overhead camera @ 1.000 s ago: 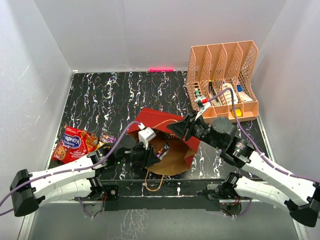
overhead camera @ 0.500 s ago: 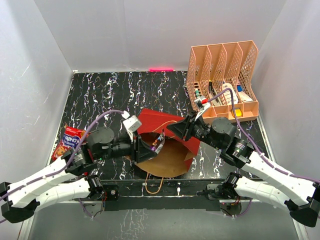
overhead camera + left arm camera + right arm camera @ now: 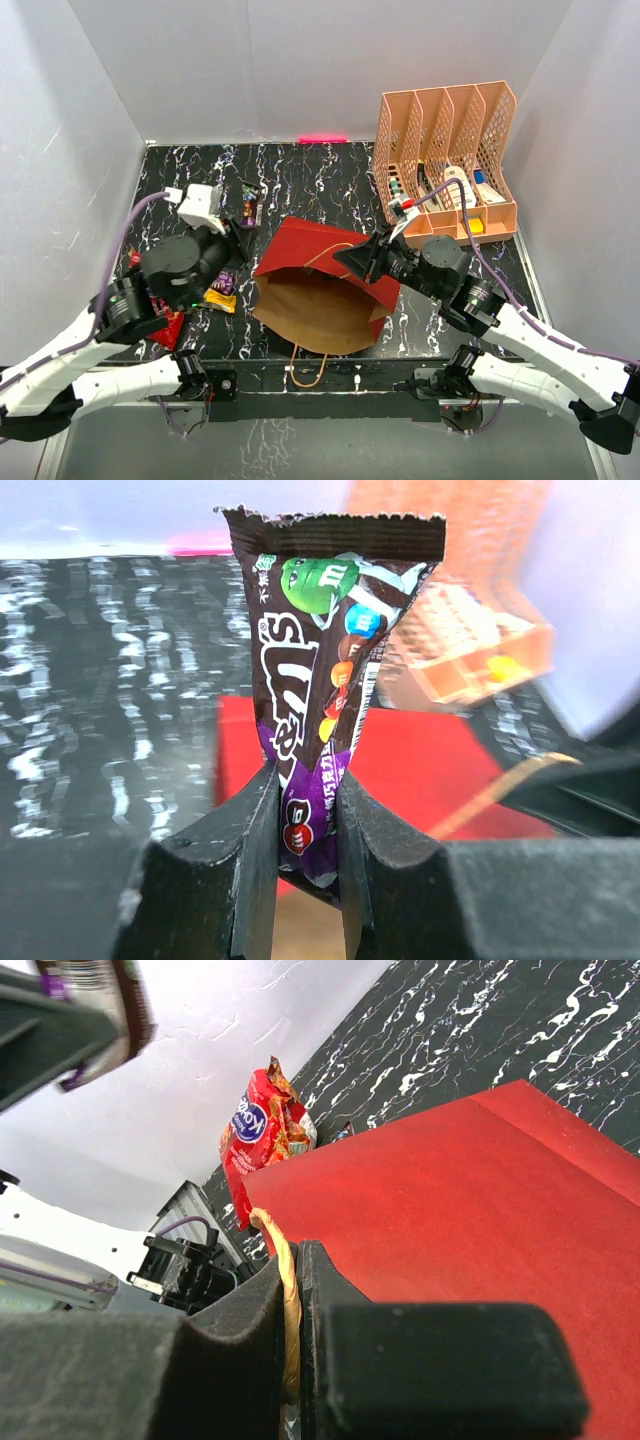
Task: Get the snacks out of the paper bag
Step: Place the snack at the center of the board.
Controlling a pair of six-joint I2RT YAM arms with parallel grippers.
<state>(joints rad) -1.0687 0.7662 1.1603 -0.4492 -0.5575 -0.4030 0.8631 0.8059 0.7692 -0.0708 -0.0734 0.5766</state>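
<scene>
The paper bag (image 3: 325,300) lies on its side, dark red outside, brown mouth facing the near edge. My right gripper (image 3: 357,260) is shut on its twisted cord handle (image 3: 287,1290) at the upper rim, over the bag's red side (image 3: 480,1190). My left gripper (image 3: 240,215) is raised to the left of the bag, shut on a brown and purple candy packet (image 3: 325,670) that stands up between the fingers (image 3: 250,830). The large red snack bag (image 3: 260,1130) lies at the left, mostly hidden under the left arm in the top view. Small yellow and purple packets (image 3: 222,291) lie beside it.
A peach mesh file rack (image 3: 450,160) with pens and small items stands at the back right. The bag's other cord handle (image 3: 308,372) loops over the near table edge. White walls close in the black marbled table (image 3: 300,185).
My left gripper has come out of the bag's mouth with the candy packet and risen up and to the left. The right gripper has kept its hold on the handle.
</scene>
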